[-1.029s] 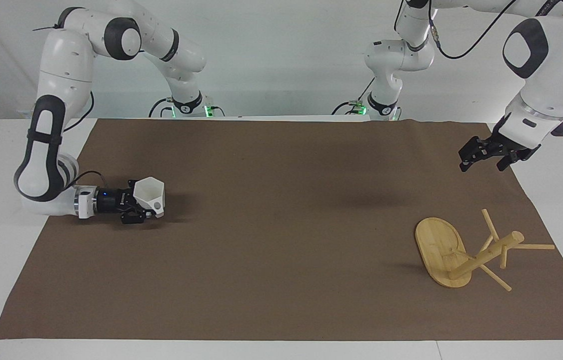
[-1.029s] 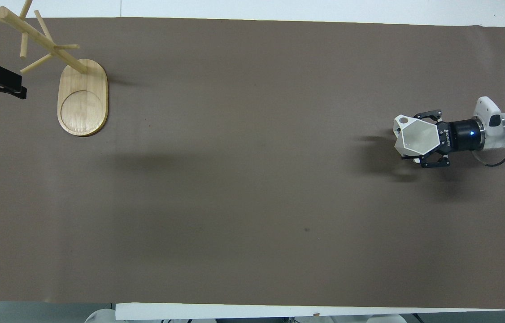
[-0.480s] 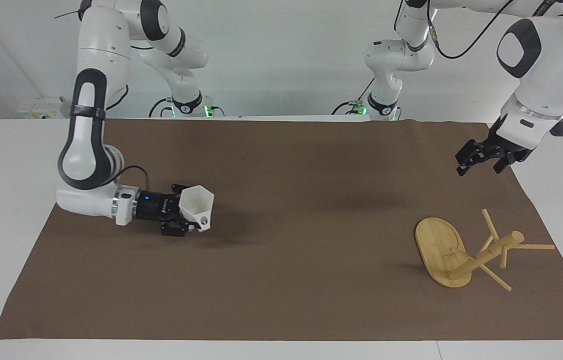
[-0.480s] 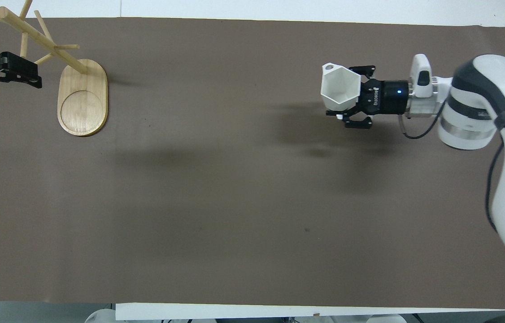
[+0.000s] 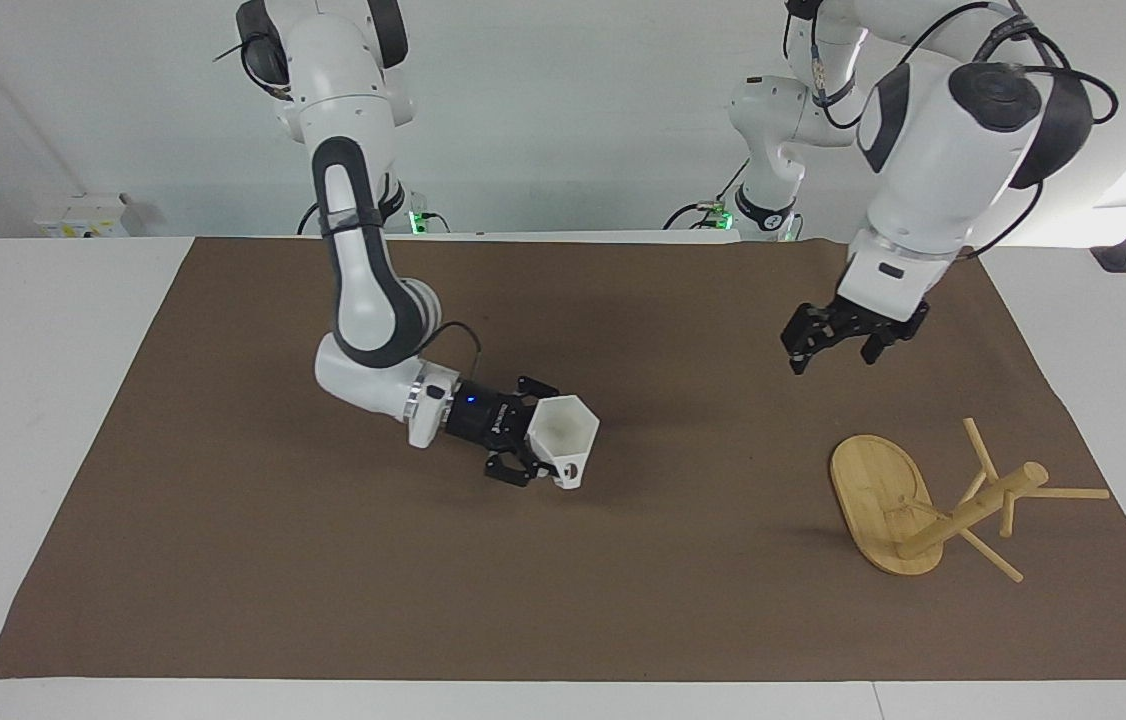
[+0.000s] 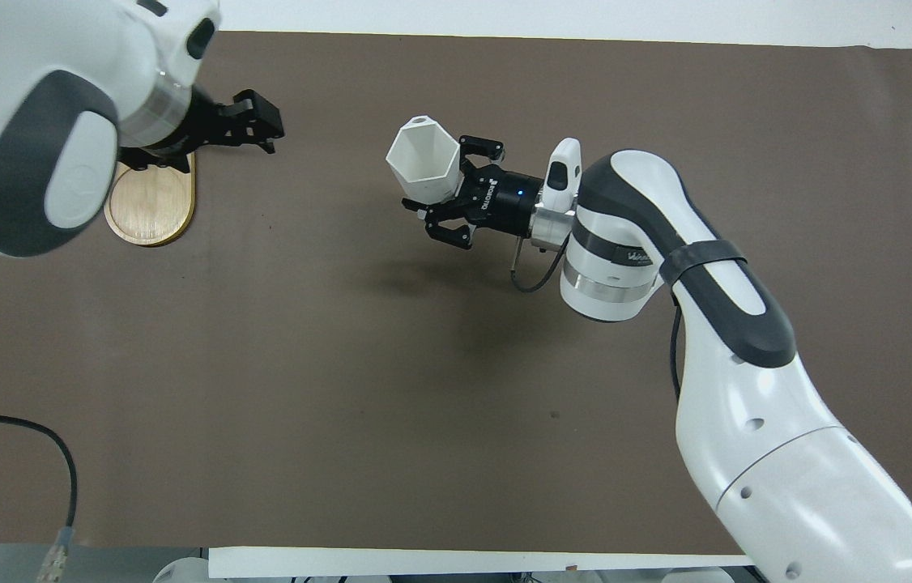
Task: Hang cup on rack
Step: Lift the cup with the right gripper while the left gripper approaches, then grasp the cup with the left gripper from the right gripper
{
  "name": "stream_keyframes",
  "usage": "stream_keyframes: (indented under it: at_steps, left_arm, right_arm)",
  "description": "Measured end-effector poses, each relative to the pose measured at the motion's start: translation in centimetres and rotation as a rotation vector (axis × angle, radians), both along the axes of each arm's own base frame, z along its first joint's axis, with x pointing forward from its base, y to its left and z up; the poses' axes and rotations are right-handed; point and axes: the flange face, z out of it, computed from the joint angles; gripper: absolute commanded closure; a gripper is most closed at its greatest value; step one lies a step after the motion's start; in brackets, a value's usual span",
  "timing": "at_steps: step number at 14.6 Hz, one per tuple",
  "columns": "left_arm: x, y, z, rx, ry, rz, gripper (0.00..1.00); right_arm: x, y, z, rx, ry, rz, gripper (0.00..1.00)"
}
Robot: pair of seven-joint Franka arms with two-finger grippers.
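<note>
Right claw (image 5: 545, 462) is up over the middle of the brown mat (image 5: 223, 560), squeezed tight on the white cup (image 5: 564, 434), which sits at its tip. Left claw (image 5: 833, 345) hangs with its fingers apart. Just under it, toward its end of the table, stands the wooden rack (image 5: 933, 505).

Cup (image 5: 563, 435): white matt plastic. Rack (image 5: 885, 500): pale smooth bamboo wood. Table cover (image 5: 623, 600): brown matt paper.

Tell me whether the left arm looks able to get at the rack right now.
Probably yes. The left end effector hangs open and empty above the mat, near the rack, with nothing between them. The right end effector carries the cup mid-table.
</note>
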Motion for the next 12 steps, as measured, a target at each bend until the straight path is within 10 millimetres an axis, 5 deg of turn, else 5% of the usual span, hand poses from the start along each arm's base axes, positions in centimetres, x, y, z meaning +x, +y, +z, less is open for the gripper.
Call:
stream_keyframes:
  at_steps: [3, 12]
  left_arm:
    - [-0.5, -4.4, -1.1, -0.007, 0.003, 0.107, 0.0]
    - [-1.9, -8.7, -4.0, -0.013, 0.052, 0.343, 0.02]
  right_arm:
    - [-0.6, 0.9, -0.3, -0.003, 0.008, 0.004, 0.93]
    - [-1.0, 1.3, -0.4, -0.005, 0.011, 0.011, 0.91]
